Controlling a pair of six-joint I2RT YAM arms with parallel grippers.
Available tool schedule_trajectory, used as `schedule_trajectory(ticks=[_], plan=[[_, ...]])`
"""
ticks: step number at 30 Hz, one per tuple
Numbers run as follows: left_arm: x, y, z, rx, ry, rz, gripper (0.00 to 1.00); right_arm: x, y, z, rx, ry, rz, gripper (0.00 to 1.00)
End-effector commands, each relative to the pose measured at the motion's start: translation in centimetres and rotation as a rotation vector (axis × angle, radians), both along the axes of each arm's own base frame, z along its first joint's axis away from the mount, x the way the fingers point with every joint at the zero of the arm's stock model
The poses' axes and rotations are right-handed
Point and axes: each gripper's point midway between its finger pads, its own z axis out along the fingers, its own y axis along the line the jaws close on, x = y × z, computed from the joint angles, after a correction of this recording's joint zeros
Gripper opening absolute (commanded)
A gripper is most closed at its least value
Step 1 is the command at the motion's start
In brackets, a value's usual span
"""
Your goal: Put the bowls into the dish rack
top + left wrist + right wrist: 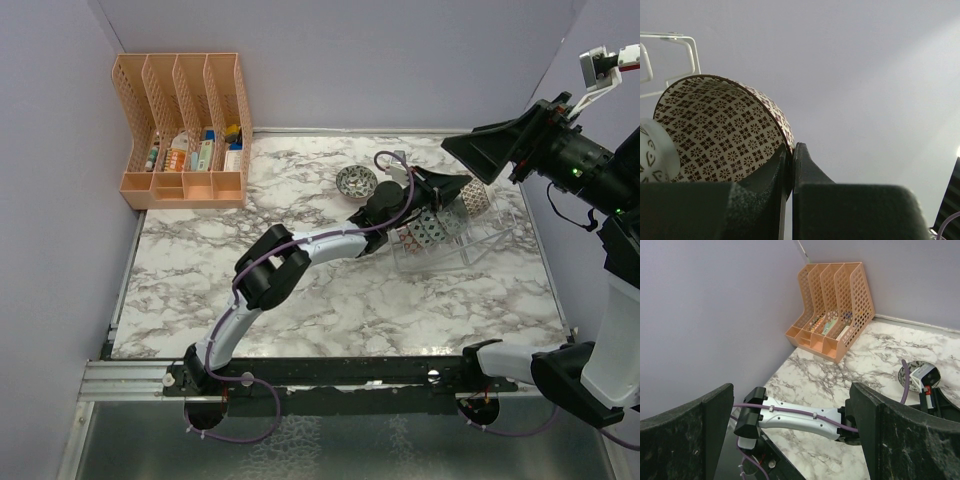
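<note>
Left claw [791, 155] tight on bowl [722, 125] rim

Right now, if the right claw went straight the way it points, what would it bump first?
Probably the side wall, which lies straight ahead of the open right claw, above the marble table. Depth is unclear, so it might miss and reach the table.

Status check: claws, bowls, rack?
Left claw shut on rim of patterned bowl, at the dish rack. Right claw open, empty, raised high. One loose bowl on table. No obstruction seen.
</note>
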Motion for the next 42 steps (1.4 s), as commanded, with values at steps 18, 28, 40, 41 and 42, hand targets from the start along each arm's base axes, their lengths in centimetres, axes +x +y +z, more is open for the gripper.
schedule_trajectory(ticks=[18, 28, 40, 41, 42], plan=[[0.6, -0.3, -1.3, 0.037, 0.064, -0.024, 0.13, 0.7, -0.4, -1.4, -0.025, 0.034, -0.035, 0.99], [0.7, 0.2, -0.4, 0.117, 0.072, -0.047, 0.17, 1.2, -0.3, -1.8, -0.026, 0.041, -0.033, 0.99], [0.5, 1.2, -0.3, 0.241, 0.054, -0.062, 0.25, 1.1, -0.2, -1.8, -0.021, 0.041, -0.025, 0.99], [0.6, 1.3, -0.2, 0.244, 0.051, -0.061, 0.26, 1.1, -0.1, -1.8, -0.019, 0.04, -0.024, 0.99], [0.6, 1.5, -0.3, 0.246, 0.052, -0.063, 0.26, 1.0, -0.1, -1.8, -0.017, 0.04, -0.022, 0.99]])
